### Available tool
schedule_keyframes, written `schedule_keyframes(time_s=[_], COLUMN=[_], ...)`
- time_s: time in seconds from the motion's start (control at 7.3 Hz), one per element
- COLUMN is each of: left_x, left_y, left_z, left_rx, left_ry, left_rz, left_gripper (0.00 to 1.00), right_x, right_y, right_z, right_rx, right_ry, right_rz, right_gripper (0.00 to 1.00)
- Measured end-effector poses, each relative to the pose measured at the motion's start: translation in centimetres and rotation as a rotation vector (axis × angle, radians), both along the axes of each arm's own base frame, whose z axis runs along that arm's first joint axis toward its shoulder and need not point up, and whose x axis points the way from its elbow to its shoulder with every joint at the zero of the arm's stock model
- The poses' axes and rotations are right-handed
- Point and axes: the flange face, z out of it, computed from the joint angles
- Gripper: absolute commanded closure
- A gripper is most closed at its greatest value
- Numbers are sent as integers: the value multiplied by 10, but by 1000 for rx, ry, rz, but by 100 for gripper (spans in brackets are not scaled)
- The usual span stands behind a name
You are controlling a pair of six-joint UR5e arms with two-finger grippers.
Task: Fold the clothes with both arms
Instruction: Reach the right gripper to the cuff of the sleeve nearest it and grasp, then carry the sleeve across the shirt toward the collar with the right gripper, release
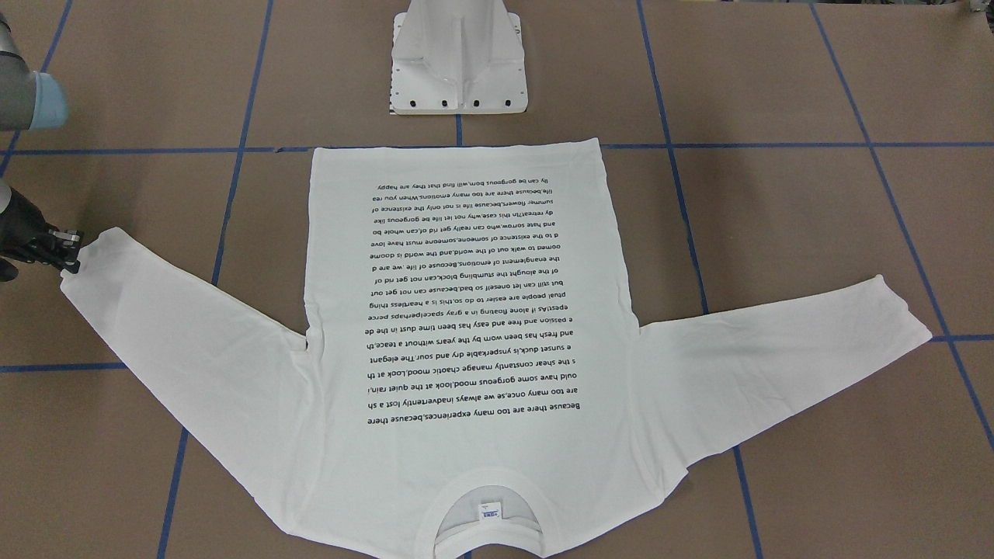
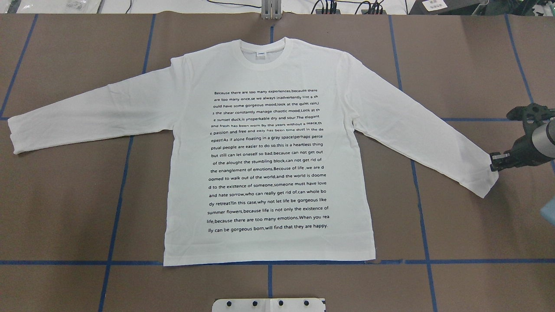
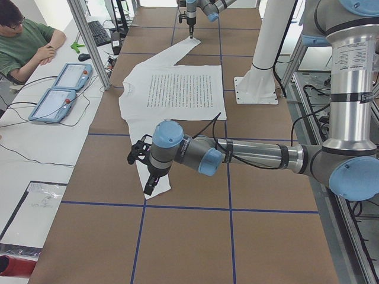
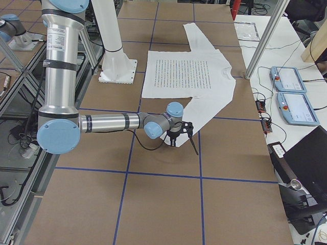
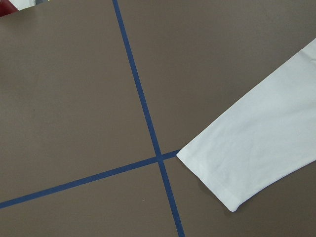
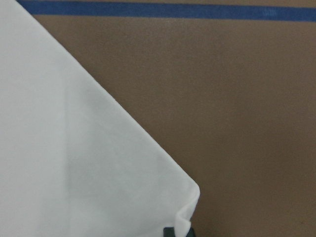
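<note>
The white long-sleeved T-shirt [image 2: 269, 151] lies flat on the brown table, text side up, both sleeves spread out. My right gripper [image 2: 494, 162] sits at the cuff of the sleeve on that side, also seen in the front view [image 1: 71, 250]. The right wrist view shows the cuff corner [image 6: 123, 187] puckered against a dark fingertip [image 6: 173, 232], so the gripper looks shut on it. My left gripper [image 3: 149, 184] shows only in the exterior left view, hovering over the other sleeve's cuff [image 5: 222, 177]; I cannot tell if it is open or shut.
The white pedestal base [image 1: 460, 62] stands just behind the shirt's hem. Blue tape lines [image 2: 121, 173] cross the table. A person [image 3: 23, 41] sits at a side table with two control tablets [image 3: 59, 89] past the shirt's collar.
</note>
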Motion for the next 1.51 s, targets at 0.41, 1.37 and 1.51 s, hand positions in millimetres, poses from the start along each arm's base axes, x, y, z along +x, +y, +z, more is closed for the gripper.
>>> schedule_keyframes(time_s=[0.41, 1.37, 1.51], left_x=[0, 0, 0], left_y=[0, -12, -13], left_z=[1, -7, -4], left_rx=[-3, -6, -10], left_ry=[1, 10, 10], left_rz=[-1, -21, -22], left_gripper=[0, 0, 0], right_x=[-1, -95, -106], right_y=[-6, -137, -151], right_z=[-52, -351, -389], right_rx=[63, 40, 69], right_ry=[-68, -462, -492], right_rz=[16, 209, 203], right_gripper=[100, 100, 100])
